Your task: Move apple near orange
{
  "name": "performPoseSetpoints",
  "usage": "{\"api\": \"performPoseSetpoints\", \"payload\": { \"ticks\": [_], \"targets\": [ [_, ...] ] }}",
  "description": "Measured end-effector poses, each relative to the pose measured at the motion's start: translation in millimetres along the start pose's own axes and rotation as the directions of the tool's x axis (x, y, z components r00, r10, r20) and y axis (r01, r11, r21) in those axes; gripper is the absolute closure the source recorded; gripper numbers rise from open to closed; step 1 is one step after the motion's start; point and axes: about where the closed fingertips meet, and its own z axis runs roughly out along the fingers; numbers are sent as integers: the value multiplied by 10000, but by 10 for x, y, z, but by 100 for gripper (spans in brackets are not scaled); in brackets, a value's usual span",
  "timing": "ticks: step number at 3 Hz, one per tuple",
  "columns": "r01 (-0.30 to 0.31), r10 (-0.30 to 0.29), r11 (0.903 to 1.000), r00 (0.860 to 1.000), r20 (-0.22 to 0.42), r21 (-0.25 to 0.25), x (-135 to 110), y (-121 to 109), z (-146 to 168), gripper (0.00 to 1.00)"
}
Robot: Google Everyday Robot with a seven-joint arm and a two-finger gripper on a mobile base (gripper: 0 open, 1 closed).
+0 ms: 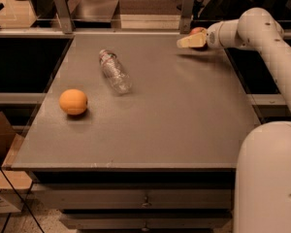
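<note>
At the counter's [184, 130] far right corner, the apple [198, 31] shows just behind the tool [190, 42]; I cannot tell its grip. The next step is likely closing the gripper on the apple.

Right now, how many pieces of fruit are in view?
2. The orange lies near the left edge of the table; the apple is at the far right, partly hidden behind the end effector. No others show.

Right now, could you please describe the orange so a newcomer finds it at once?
On the grey table, look to the near left, far from the pincer at the far right edge. The orange sits there, round and opaque, unlike the clear bottle beyond it.
</note>
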Motion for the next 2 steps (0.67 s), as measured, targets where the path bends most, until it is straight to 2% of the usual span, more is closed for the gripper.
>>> {"api": "performPoseSetpoints", "payload": {
  "ticks": [1,2],
  "targets": [
    [-231,227,9993,9996,164,293,-7,-174,102,15],
    [-244,236,9981,9996,141,557,-17,-285,144,38]
  ]
}}
